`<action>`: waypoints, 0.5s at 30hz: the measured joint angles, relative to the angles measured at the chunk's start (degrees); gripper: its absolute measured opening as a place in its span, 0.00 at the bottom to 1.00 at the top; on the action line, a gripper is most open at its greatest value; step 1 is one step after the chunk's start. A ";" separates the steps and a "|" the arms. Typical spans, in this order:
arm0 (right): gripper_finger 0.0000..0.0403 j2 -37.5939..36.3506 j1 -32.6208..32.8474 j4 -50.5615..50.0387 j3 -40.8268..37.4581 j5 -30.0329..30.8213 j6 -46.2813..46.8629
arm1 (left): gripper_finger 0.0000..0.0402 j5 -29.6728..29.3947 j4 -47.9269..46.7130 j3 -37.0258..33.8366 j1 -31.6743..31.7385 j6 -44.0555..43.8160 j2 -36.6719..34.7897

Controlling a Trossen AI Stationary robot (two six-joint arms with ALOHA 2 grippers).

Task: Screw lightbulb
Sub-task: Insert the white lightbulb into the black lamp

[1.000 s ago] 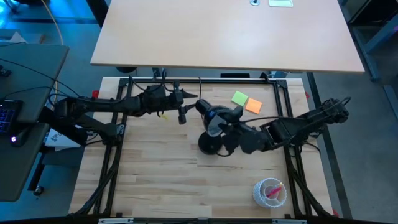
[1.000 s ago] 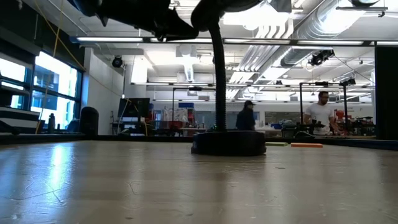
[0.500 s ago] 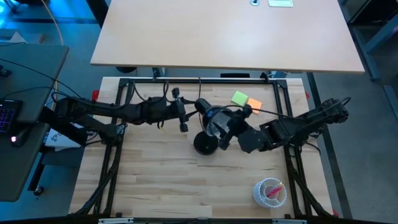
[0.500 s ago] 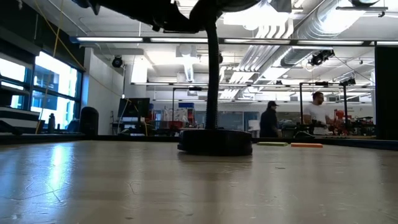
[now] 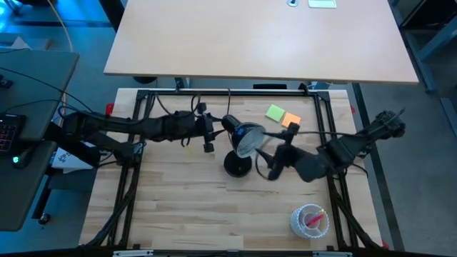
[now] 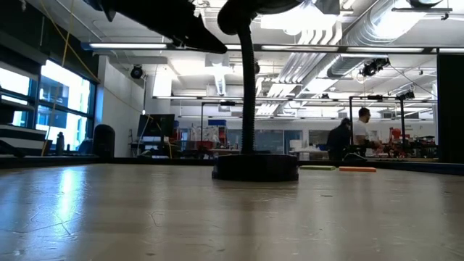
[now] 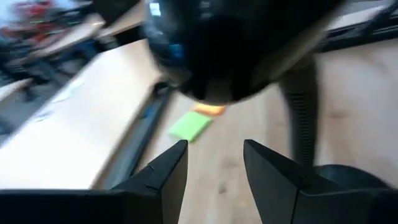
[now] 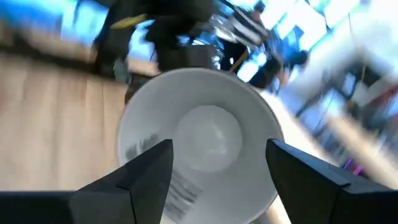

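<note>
Lightbulb: sits inside the white-lined shade of the desk lamp, frosted globe facing out toward the right wrist camera. Screw base not visible, so how far it is threaded in cannot be told.

Right gripper: just off the open mouth of the lamp head, jaws spread wide, nothing between them. In the right wrist view the two dark fingers frame the shade rim with the bulb centred between them, apart from it.

Left gripper: at the back of the lamp head, on the opposite side. Its jaws stand partly apart in the left wrist view, with the dark dome of the head just ahead; no contact visible. Judged to be placed for bracing the head.

Step in hand, as judged: bring the right gripper onto the bulb for a turn. To do it well: keep the wrist axis in line with the socket, enter straight, close lightly on the globe, not on the shade rim. The lamp's neck looks bendable, so the head needs steadying.

Pose: both arms reach in high from either side of the table, forearms near level, meeting at the lamp.
</note>
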 joint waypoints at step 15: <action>0.63 7.59 -1.71 3.96 -0.04 0.27 -66.32 | 0.38 32.67 5.44 -0.07 11.24 -5.36 0.04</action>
